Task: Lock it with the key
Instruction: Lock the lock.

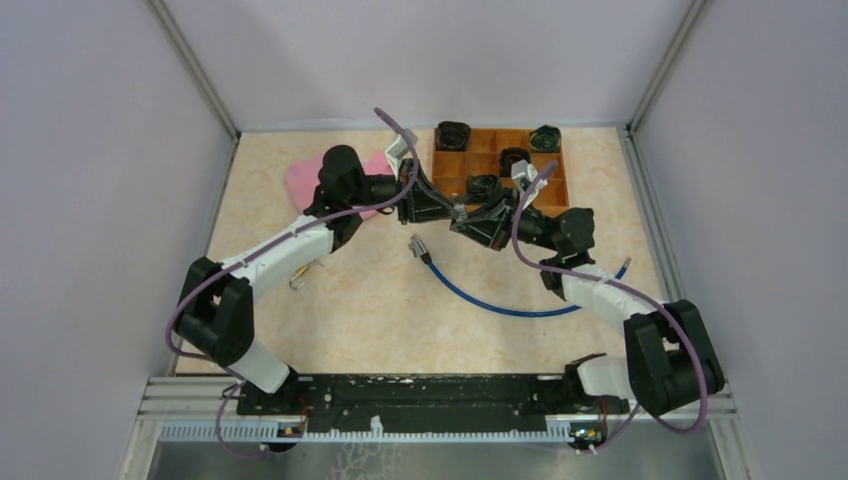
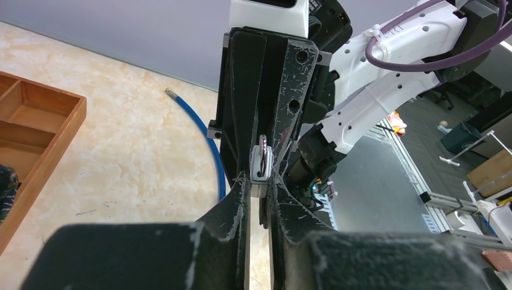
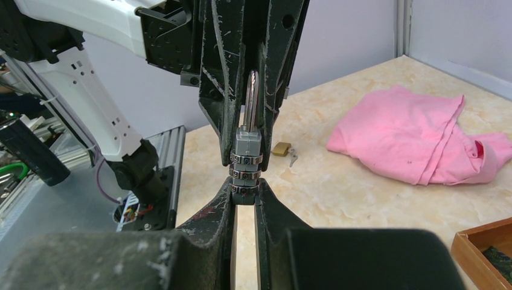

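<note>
Colour rundown from my end: my left gripper (image 2: pixel 259 188) and right gripper (image 3: pixel 244 194) are both black, scuffed with pale grey scratches along the edges. The combination padlock (image 3: pixel 246 158) is silver-grey, with darker bands between its dial rings. The small padlock (image 3: pixel 280 148) is brassy gold and its key (image 3: pixel 292 159) is silvery. The cloth (image 3: pixel 416 139) is bubblegum pink. The cable (image 1: pixel 500 303) is bright blue with a grey tip. The tray (image 2: pixel 36 112) is orange-brown wood. The table (image 1: pixel 380 320) is cream with faint tan marbling. My arm shells (image 1: pixel 285 248) are white with black joints, and the wires (image 2: pixel 422 65) are purple.
</note>
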`<state>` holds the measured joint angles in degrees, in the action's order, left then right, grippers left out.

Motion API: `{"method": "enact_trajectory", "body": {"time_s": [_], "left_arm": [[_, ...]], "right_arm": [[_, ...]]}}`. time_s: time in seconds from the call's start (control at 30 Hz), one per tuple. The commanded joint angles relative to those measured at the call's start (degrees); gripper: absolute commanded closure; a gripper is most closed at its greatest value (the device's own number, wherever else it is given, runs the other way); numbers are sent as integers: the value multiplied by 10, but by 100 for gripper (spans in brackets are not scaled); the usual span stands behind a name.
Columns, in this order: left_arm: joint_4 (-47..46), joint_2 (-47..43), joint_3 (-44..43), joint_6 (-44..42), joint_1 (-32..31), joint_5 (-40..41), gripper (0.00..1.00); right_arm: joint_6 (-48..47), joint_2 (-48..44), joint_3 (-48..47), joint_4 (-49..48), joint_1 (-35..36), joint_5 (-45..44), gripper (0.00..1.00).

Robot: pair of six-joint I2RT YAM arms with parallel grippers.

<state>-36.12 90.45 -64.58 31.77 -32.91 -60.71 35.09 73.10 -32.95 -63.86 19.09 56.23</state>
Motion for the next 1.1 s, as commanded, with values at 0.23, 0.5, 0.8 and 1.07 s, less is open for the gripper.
{"method": "enact_trajectory", "body": {"time_s": [0.23,0.5,0.8,1.07], "left_arm": [[-1,-4,-11,-24,-5,-20,100],[219,-37,-42,-225,-3,-12,100],[395,-68,-57,-400,-4,-2,100],[490,-82,-60,-518,-12,19,100]], "right_arm": [[-71,-18,-6,42,8,-10,84],[-313,-28,-124,407,4,26,37],[-479,-47,-200,627,4,56,33],[-353,-48,-190,502,7,117,47]]}}
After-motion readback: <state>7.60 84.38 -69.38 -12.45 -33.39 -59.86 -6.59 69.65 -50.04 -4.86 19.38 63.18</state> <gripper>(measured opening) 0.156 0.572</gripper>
